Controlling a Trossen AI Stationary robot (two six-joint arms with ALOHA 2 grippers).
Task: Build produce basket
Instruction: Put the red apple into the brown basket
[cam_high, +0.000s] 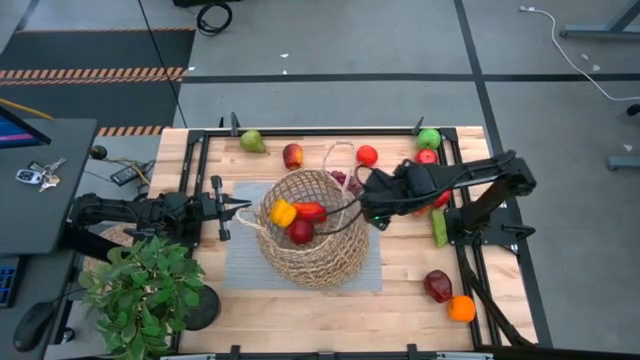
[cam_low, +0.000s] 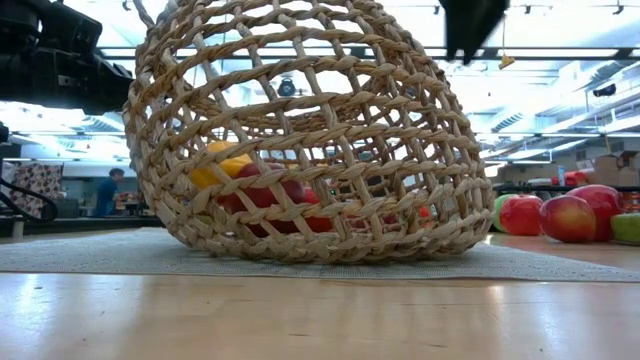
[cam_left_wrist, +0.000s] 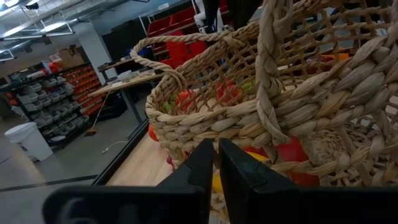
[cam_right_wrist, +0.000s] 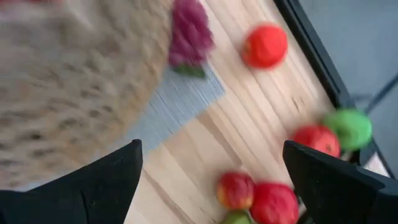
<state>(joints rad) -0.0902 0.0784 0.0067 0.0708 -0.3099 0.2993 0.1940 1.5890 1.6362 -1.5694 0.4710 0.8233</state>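
Three toy pieces already lie in the tipped tan wicker basket (cam_high: 312, 228); left gripper (cam_high: 240, 207) pressed together beside it, right gripper (cam_high: 368, 200) spread, likely readying for the produce at the right.

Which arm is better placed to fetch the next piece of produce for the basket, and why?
The right, most likely. Its pincer is open beside the basket, close to the purple grapes and red apples. The left pincer is shut at the basket's handle, with little loose produce near it.

Tilted basket (cam_high: 312, 240) blocks the mat (cam_high: 245, 265); front boards open.
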